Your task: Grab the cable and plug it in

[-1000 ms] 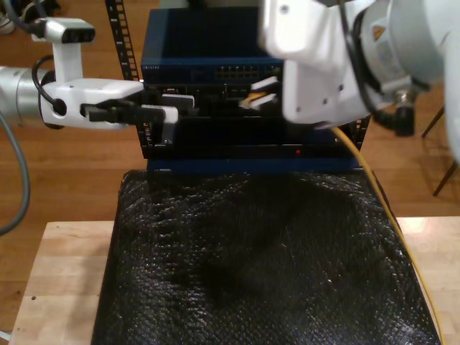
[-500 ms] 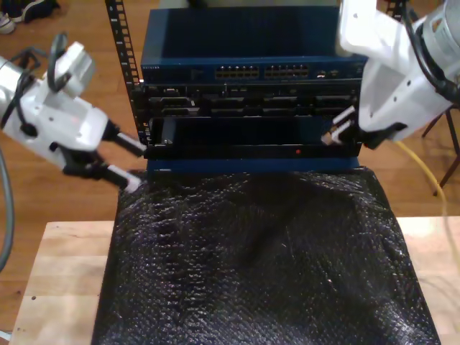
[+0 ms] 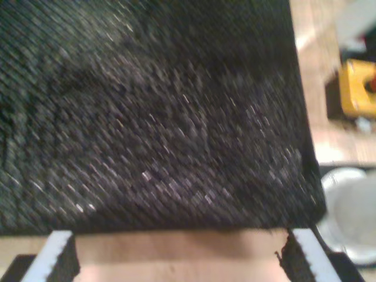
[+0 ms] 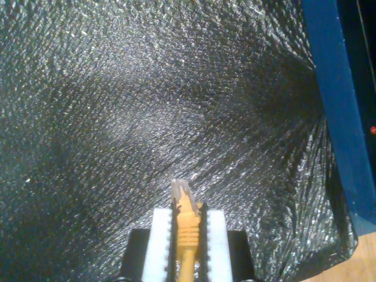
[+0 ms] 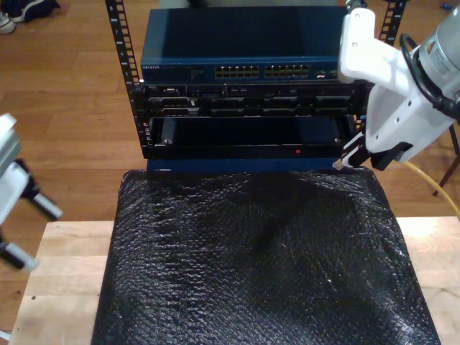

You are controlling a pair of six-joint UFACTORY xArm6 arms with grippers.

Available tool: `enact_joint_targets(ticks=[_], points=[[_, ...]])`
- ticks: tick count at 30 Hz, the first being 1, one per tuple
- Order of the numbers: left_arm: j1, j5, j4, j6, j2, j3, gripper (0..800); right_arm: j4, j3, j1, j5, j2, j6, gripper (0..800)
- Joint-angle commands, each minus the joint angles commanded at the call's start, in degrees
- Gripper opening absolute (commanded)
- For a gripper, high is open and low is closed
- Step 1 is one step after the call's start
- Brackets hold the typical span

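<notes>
Two pads of my second end effector clamp the cable, plug protruding forward.

No words or numbers clear enough to read, tiny marks on the blue box too blurry

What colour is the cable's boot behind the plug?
Yellow-orange boot, behind the clear plug; clearest in the second wrist view.

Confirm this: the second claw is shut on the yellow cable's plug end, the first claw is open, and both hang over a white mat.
Wrong on the mat. The second wrist view shows my second claw shut on the cable over a black mat, not white; my first claw is open.
</notes>
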Motion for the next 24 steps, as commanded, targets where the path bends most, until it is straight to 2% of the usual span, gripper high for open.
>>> enact_joint_targets(ticks=[7,12,15,24], points=[[11.3,1.1,7.5,14.5,0.0,3.3,800,0.0,0.4,0.0,-0.1,1.2,0.4,0],[18.5,1.0,13.6,24.5,-0.1,9.8,800,-0.1,1.4,0.0,-0.2,1.7,0.4,0],[22.7,0.6,16.7,29.5,-1.7,13.1,800,0.0,1.4,0.1,-0.3,1.7,0.4,0],[25.5,-0.5,21.9,35.8,-4.1,22.1,800,-0.1,1.3,0.0,-0.2,1.7,0.4,0]])
